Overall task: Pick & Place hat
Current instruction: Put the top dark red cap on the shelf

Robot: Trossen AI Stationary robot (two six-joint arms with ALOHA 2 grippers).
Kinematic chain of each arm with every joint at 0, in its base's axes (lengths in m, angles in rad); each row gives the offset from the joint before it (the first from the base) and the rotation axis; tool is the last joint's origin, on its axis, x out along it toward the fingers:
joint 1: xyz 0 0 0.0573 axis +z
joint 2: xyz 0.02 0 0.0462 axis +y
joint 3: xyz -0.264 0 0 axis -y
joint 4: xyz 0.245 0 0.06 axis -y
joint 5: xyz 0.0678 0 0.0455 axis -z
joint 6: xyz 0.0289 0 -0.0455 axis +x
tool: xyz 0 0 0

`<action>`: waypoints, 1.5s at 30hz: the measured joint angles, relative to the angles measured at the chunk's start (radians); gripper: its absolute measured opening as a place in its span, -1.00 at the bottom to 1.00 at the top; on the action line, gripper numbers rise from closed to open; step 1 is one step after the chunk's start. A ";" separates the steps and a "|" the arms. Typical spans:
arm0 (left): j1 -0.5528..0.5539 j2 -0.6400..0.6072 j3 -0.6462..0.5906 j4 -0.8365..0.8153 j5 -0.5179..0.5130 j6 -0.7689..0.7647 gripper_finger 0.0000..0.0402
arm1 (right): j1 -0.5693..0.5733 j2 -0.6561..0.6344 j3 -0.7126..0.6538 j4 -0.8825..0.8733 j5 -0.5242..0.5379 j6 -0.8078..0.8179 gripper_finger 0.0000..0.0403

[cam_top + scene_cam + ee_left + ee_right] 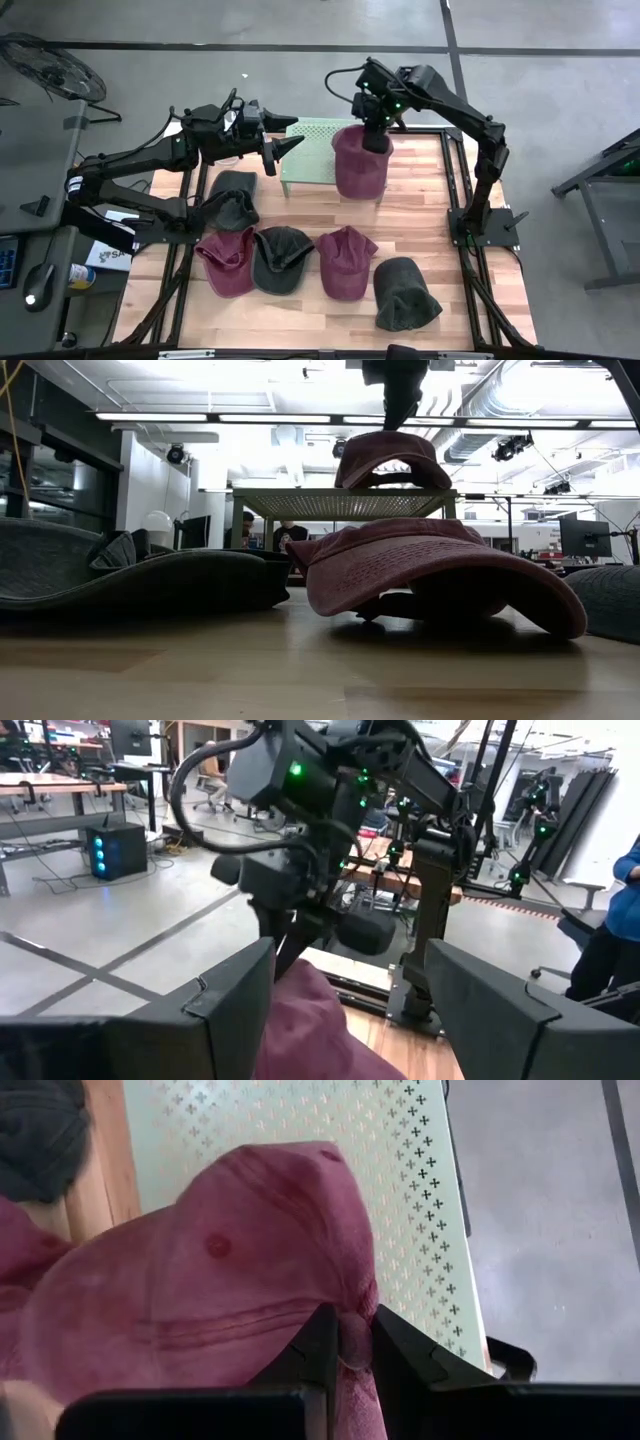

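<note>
A maroon cap (358, 165) hangs just above the right end of a pale green perforated stand (308, 150); the low view shows the cap (390, 460) above the stand's top. My right gripper (374, 132) stands above it, shut on its cloth. My left gripper (285, 150) hovers open just left of the stand, above the table. Its fingers point toward the cap (310, 1020) and touch nothing. My right gripper (346, 1342) pinches a raised fold of the cap's cloth (352, 1308) at the crown's edge between its two fingers. The fingers come from above, pointing down (400, 400). The cap hangs over the stand's top with its crown up, and part of it overhangs the stand's front edge.
Several more caps lie on the wooden table: a dark grey one (232, 198) under the left arm, then a row of maroon (228, 262), dark (282, 258), maroon (345, 262) and dark grey (405, 292) near the front edge. Black frame rails run along both table sides.
</note>
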 joint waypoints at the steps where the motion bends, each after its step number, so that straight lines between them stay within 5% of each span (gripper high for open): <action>1: 0.000 0.000 0.000 0.000 0.000 0.000 0.26 | -0.001 0.000 -0.007 0.008 0.003 -0.001 -0.83; 45: 0.000 0.000 0.000 -0.002 0.002 -0.001 0.26 | -0.116 -0.002 -0.145 0.246 -0.005 -0.209 -0.83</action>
